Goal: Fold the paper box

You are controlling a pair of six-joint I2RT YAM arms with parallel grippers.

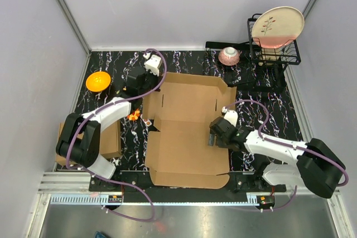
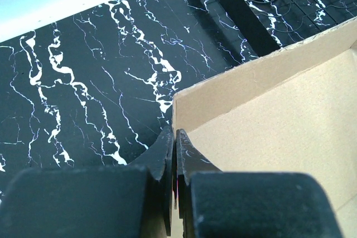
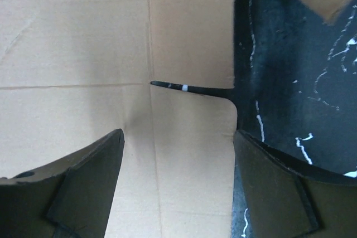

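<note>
The paper box (image 1: 187,132) is a brown cardboard sheet lying mostly flat in the middle of the table. My left gripper (image 1: 141,90) is at its far left corner. In the left wrist view the left gripper (image 2: 174,135) is shut on the edge of a raised flap of the box (image 2: 268,121), which stands like a wall. My right gripper (image 1: 214,137) is at the box's right edge. In the right wrist view it (image 3: 178,133) is open, its fingers (image 3: 89,176) straddling a rounded side flap (image 3: 192,143), the right one touching its edge.
An orange bowl (image 1: 98,81) sits at the far left. A pink bowl (image 1: 229,56) and a wire rack (image 1: 274,54) holding a plate (image 1: 277,26) stand at the back right. A second plain carton (image 1: 111,137) lies by the left arm. Small orange pieces (image 1: 134,116) lie beside the box.
</note>
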